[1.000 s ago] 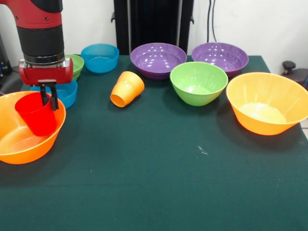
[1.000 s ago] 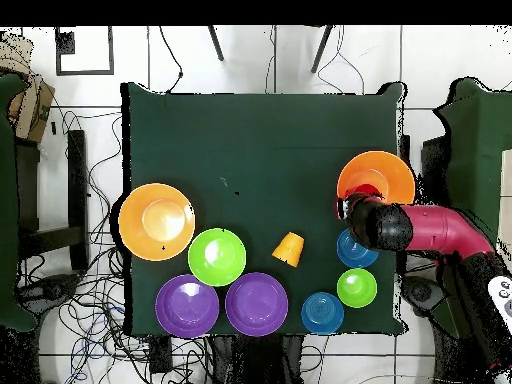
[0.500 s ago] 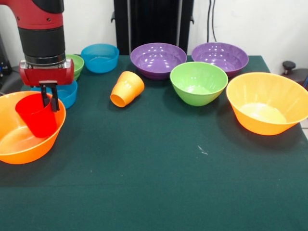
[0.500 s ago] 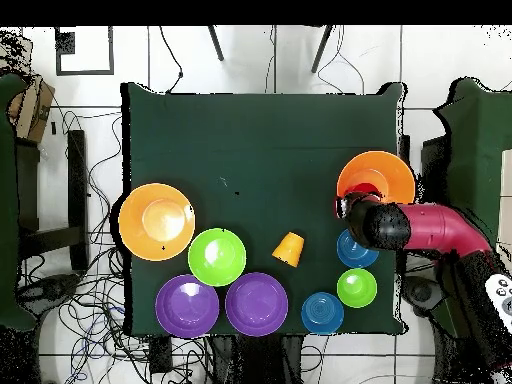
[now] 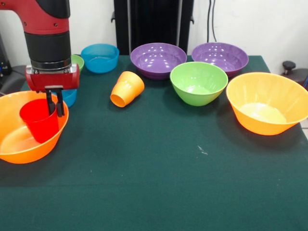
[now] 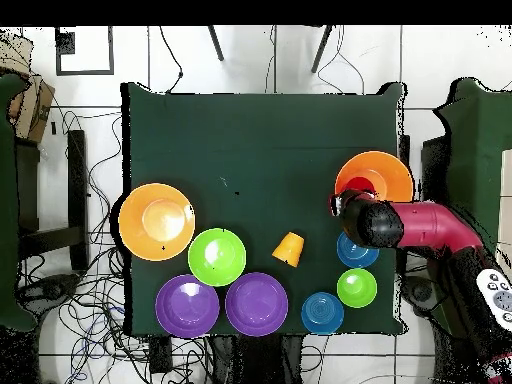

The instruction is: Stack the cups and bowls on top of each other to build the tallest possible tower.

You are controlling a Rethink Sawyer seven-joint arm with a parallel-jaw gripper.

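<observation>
Dark green felt covers the table [image 5: 159, 173], with white wall and a black upright behind it. At the front view's left, the gripper [image 5: 54, 102] is seen closed over the right rim of the red cup [image 5: 39, 120], one finger inside the wall and one outside. The cup is held upright, mouth up, inside the orange bowl [image 5: 14, 149] that is taken to be the tower's base; whether its foot touches the bowl's floor cannot be told. The cup's long axis runs vertically, in line with the fingers above it, so the coming move is judged to turn on a straight descent and release, with the cup left near the bowl's right side rather than at its centre. In the overhead view the cup [image 6: 359, 186] is shown within the bowl [image 6: 385, 172], with the arm [image 6: 420, 224] covering part of it.

The orange cup [image 5: 126, 88] lies on its side on the felt, base toward the camera and left, well apart from the gripper. It is ribbed and tapered, so rolling is likely if nudged. Elsewhere stand a second orange bowl [image 5: 267, 103], a green bowl [image 5: 198, 83], two purple bowls [image 5: 158, 59] [image 5: 220, 57], a blue bowl [image 5: 100, 57], and, partly hidden by the arm, another blue bowl [image 5: 70, 96] and a small green bowl [image 5: 77, 60]. All are glossy, smooth plastic, round and thin-walled, likely slippery when nested.
</observation>
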